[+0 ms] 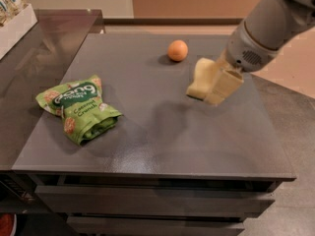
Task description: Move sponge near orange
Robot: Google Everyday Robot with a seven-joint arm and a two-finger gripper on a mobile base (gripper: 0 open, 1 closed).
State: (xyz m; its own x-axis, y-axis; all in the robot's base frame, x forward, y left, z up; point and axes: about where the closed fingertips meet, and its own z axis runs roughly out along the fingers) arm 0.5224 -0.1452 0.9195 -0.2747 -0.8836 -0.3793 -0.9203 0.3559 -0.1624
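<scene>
The pale yellow sponge (201, 77) is held in my gripper (212, 82), lifted a little above the grey table (162, 132) right of centre. The gripper comes in from the upper right on a grey arm and is shut on the sponge. The small round orange (177, 50) sits on the table at the back, a short way up and left of the sponge, apart from it.
A green snack bag (79, 108) lies on the left part of the table. A dark counter (39, 53) adjoins the table on the left, with a white box (15, 18) at its far corner. Drawers run below the table's front edge.
</scene>
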